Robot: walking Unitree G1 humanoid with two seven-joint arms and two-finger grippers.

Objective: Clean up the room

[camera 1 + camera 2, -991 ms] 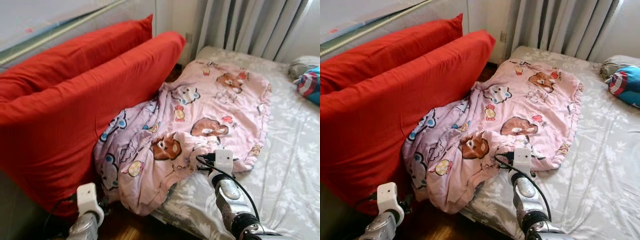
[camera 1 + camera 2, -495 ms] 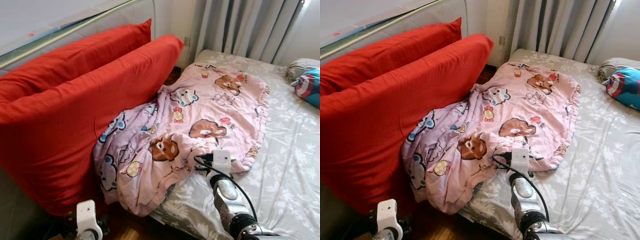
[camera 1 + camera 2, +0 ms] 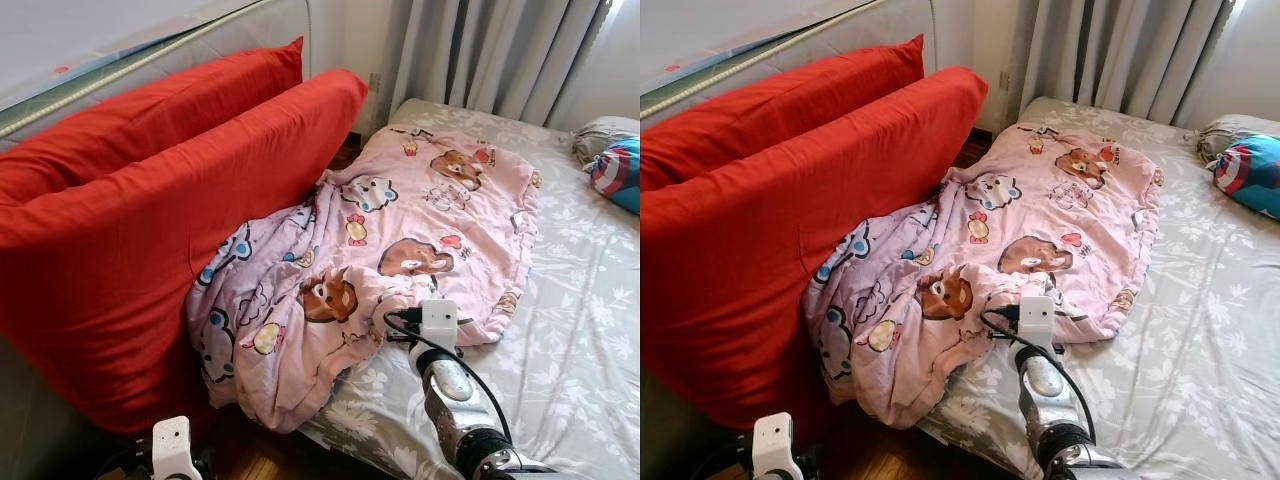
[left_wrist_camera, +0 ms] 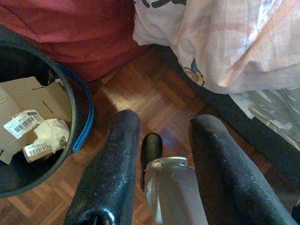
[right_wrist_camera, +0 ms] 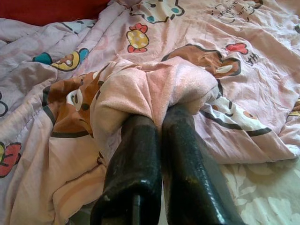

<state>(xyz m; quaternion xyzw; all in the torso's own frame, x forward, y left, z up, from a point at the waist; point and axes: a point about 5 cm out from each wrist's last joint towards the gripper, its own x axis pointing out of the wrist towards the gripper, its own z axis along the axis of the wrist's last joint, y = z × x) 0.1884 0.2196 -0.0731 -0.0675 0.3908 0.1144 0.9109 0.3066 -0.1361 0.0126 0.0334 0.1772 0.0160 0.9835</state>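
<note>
Far left, two red cushions (image 3: 170, 190) lean against the wall beside the bed (image 3: 590, 330). Low at the left, the left pincer (image 4: 159, 154) hangs over the wood floor (image 4: 140, 93), its fingers spread and holding nothing, beside a black bin (image 4: 79, 117) with cardboard and paper in it. In the middle, a pink cartoon blanket (image 3: 400, 230) lies rumpled across the bed, one edge spilling down toward the floor against the cushions. The right pincer (image 5: 157, 124) is clamped on a bunched fold of the blanket near its lower edge. At far right lies a blue pillow (image 3: 618, 172). The pinch takes only a small fold, so a hard pull could slip it free, or drag the hanging edge onto the floor.
</note>
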